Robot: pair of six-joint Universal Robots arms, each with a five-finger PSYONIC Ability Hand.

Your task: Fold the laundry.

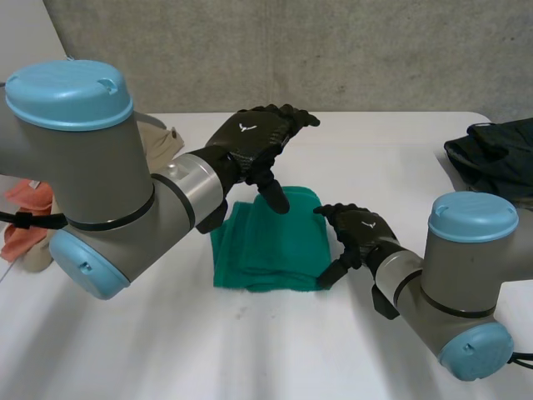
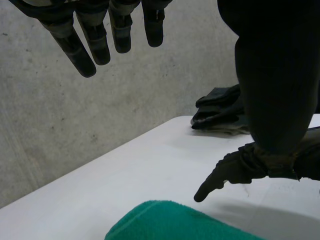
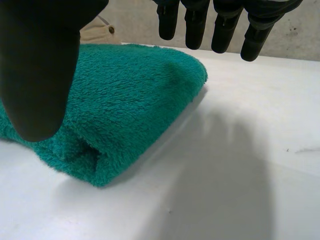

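Neatly folded green towel (image 1: 266,242), white emblem (image 1: 244,127) on left robot hand (image 1: 258,143)

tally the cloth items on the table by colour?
green towel, folded, mid-table: 1
black garment, crumpled, far right: 1
beige garment, far left: 1
orange cloth, left edge: 1
Total: 4
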